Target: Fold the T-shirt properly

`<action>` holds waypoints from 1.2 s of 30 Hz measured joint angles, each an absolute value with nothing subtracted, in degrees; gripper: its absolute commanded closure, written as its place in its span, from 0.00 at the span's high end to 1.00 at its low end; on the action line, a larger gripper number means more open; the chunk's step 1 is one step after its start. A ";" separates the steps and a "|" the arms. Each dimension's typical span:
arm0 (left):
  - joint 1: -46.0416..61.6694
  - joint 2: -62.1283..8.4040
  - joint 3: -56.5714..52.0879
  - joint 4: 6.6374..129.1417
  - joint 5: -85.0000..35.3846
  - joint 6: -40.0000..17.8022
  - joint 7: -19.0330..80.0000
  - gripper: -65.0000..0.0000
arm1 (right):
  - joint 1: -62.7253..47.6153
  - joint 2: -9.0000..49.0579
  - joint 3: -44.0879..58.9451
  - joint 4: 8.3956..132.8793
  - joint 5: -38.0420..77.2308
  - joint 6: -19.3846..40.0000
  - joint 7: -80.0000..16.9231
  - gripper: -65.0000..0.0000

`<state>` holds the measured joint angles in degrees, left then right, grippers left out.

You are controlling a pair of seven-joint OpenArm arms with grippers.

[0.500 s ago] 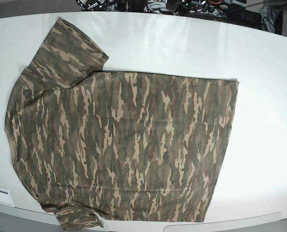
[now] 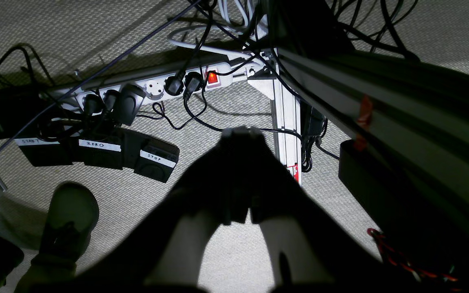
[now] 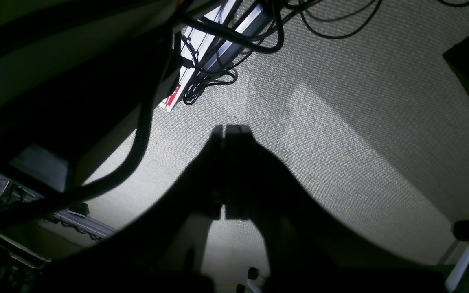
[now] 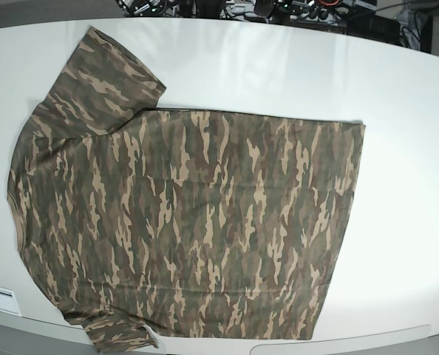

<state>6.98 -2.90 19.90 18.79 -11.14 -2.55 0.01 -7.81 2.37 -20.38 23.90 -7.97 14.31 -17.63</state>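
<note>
While both arms hang below the worktop's level and out of the overhead view, the T-shirt (image 4: 182,222) lies spread flat on the white worktop (image 4: 412,148), collar end at left, one sleeve reaching toward the far edge, hem at right. Seen from its wrist camera, the right gripper (image 3: 232,132) points down at grey carpet (image 3: 340,142), fingers clenched on nothing. Likewise empty and pressed together, the left gripper (image 2: 240,132) aims at the floor near a power strip (image 2: 153,87) and labelled foot pedals (image 2: 100,152).

The T-shirt (image 4: 190,222) has its lower sleeve cut off by the base view's bottom edge.
</note>
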 measured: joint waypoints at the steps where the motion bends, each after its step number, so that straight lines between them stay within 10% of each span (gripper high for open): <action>1: 6.98 -2.90 19.90 18.76 -11.14 -2.55 0.05 0.00 | -7.88 2.37 -20.38 23.92 -7.94 13.52 -17.65 0.00; 11: 7.64 -3.03 19.90 18.76 -11.14 -2.55 0.23 0.00 | -8.08 2.39 -20.38 28.16 -4.03 0.80 -23.90 0.00; 36: 16.78 -7.70 19.90 37.39 -10.13 -5.02 18.83 0.00 | -22.74 3.64 -20.36 39.18 -9.26 10.59 -28.25 0.00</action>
